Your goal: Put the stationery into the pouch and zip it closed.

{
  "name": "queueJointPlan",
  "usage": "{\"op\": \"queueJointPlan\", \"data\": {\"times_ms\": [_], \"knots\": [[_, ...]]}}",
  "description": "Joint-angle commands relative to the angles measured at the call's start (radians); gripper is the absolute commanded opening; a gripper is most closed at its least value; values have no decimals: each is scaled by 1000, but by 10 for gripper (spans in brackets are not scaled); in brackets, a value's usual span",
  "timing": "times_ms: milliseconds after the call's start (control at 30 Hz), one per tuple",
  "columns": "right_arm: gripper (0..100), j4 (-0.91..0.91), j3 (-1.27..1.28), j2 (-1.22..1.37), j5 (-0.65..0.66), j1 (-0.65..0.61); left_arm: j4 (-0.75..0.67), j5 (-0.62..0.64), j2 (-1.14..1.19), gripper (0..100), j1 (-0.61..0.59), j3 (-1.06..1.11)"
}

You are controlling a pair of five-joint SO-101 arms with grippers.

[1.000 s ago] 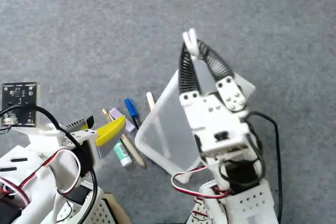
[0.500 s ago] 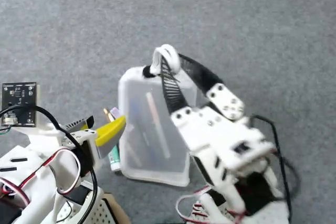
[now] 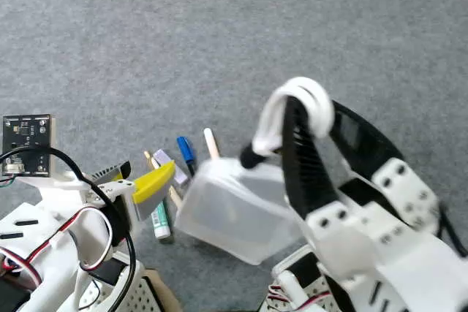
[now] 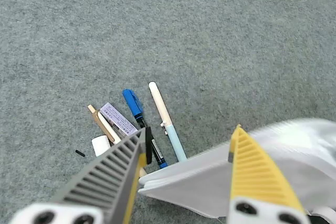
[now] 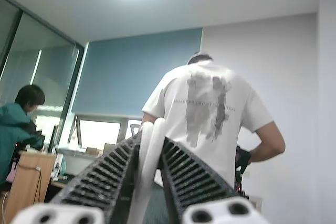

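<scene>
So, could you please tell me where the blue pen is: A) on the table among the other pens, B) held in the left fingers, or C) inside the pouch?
A: the blue pen lies on the table beside the white pen, outside the pouch.

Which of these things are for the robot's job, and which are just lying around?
For the job: translucent plastic pouch, blue pen, cream pen, small purple block, tan pencil, white-and-green tube.
Not part of it: tiny black scrap, small black circuit board.
</scene>
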Motion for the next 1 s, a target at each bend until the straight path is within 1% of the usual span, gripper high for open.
{"op": "queueJointPlan", "data": {"times_ms": [0,200,300,367,433,533,700,767,867,967], "knots": [[11,3,-94,2,-5,-6,-40,-9,9,261,-31,-2],[11,0,-171,2,0,-6,-49,-9,9,261,-33,-1],[11,-5,-153,2,89,-6,-31,-23,3,261,-28,-10],[11,-31,-119,2,146,-6,2,-72,-2,261,24,-10],[11,-72,-77,2,176,-6,8,-92,-2,259,81,-10],[11,-101,-36,2,180,-8,6,-100,0,260,130,-10],[11,-95,1,2,178,-12,3,-100,11,261,202,-7],[11,-95,21,5,144,-12,-21,-97,11,261,228,-1],[11,-91,44,12,28,-46,-58,-94,11,261,236,-1],[11,-28,36,15,-69,-94,-103,-94,11,259,231,-1]]}}
